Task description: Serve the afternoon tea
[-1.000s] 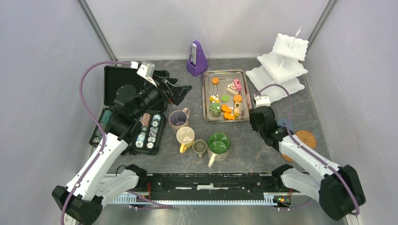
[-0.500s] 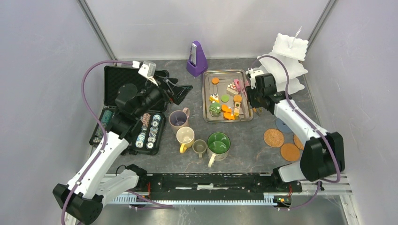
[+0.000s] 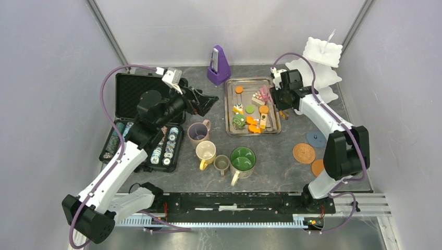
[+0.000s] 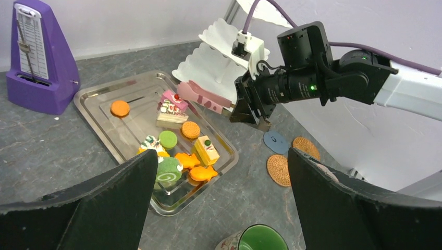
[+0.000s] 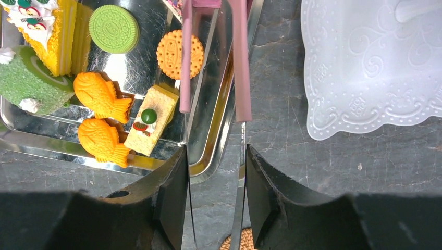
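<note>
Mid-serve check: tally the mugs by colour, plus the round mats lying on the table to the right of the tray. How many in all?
Mauve mug: 1
Yellow mug: 1
Olive mug: 1
Green mug: 1
Cork coasters: 3 in view
Blue-grey disc: 1
Total: 8

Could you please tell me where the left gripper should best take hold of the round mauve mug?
Probably the far rim of the round mauve mug, from above, one finger inside: it stands upright, mouth open, handle pointing far-right; the yellow mug crowds its near side and the black chip case its left.
</note>
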Robot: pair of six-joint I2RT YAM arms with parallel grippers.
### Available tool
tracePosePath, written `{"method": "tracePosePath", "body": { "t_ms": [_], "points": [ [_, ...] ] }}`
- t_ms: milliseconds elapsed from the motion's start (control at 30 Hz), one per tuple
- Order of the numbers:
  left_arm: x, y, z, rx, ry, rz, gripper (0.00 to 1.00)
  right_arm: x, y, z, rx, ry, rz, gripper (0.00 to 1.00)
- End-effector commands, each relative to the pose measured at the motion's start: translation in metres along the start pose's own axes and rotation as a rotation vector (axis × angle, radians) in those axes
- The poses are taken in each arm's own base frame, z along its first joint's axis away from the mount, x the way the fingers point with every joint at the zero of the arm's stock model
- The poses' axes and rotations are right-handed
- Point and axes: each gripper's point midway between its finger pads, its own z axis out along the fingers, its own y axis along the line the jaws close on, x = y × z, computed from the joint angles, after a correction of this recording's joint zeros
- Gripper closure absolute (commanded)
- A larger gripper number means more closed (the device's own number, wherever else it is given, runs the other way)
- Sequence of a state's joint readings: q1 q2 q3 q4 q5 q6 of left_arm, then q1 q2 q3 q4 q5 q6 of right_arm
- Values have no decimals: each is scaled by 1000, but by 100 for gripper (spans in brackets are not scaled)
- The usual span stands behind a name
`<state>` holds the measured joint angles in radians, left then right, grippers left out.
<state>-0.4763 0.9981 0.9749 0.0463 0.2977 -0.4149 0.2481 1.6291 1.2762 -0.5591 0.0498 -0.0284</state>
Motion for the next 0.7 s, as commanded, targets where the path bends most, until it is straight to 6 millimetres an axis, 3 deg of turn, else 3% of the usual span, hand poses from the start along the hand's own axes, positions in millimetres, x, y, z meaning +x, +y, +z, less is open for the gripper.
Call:
{"method": "tracePosePath", "body": {
  "t_ms": [0,400,667],
  "points": [
    [-7,-4,3,5,-17,62,0,-20,2,3,-26,-38,-13,55],
    [0,0,7,-3,4,63,0,-18,2,23,-26,-4,-19,51],
    [0,0,8,-5,7,65,0,-13,-14,25,58,25,-15,52]
  ]
}}
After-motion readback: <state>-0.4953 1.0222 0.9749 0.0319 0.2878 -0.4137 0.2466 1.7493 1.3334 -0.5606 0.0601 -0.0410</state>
